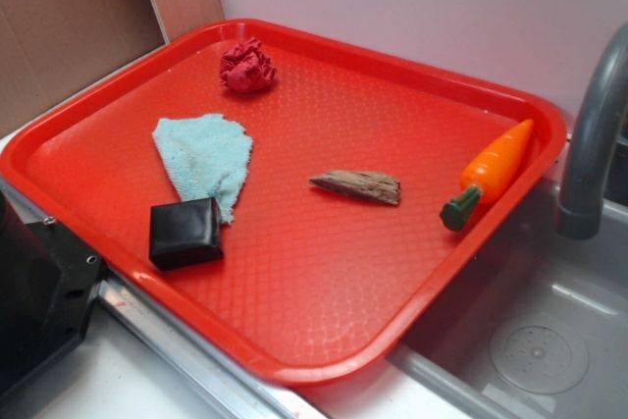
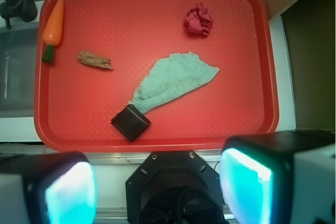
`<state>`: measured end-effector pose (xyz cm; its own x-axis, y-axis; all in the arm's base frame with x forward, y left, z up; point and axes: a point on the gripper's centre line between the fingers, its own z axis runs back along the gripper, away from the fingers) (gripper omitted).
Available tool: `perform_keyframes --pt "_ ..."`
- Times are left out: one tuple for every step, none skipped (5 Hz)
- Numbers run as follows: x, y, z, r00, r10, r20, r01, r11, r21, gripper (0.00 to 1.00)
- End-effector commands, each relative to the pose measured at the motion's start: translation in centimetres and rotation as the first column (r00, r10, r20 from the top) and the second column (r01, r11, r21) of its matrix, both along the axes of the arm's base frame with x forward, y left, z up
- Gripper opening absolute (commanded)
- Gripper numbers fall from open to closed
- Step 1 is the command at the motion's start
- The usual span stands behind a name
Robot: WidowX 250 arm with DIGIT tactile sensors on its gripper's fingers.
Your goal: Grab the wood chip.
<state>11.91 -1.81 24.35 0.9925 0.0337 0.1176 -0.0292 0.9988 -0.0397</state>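
I'm looking down through the wrist camera and the hand (image 2: 157, 187) is hanging back off the near edge of the red tray (image 2: 157, 142), its two pale-padded fingers (image 2: 244, 184) standing wide apart and holding nothing. Between them I'm seeing the black base of the arm (image 2: 176, 190).

The wood chip (image 2: 95, 60) is lying flat on the tray floor, out toward ten o'clock from the tray's centre in this view, pointed end aiming away from the left rim. It's sitting clear of everything; nothing is touching it. Just beyond it, around ten to eleven o'clock, the orange toy carrot (image 2: 53, 22) is resting against the left rim, green stem toward me.

Nearer the middle, the light blue cloth (image 2: 176, 80) is spreading out flat, and its near corner is touching or slightly overlapping the black square block (image 2: 130, 122) at about six o'clock. A crumpled red rag (image 2: 199, 20) is sitting at one o'clock.

On the exterior camera I'm getting the chip (image 1: 358, 185) near the tray's centre, well apart from the carrot (image 1: 491, 172), with the grey faucet (image 1: 594, 134) and sink (image 1: 540, 340) off the tray's right side.
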Motion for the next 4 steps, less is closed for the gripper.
perform_keyframes --pt "0.0 0.0 0.0 1.000 0.000 0.000 0.000 1.000 0.000 1.00" --pt "0.9 -0.4 -0.7 0.996 -0.091 0.008 0.091 0.995 0.030 1.00" --pt "2.3 -1.0 -1.8 0.981 -0.193 0.003 0.192 0.979 0.071 1.00" --pt "4.2 -1.6 -3.4 0.931 -0.366 -0.008 0.365 0.928 0.070 1.00"
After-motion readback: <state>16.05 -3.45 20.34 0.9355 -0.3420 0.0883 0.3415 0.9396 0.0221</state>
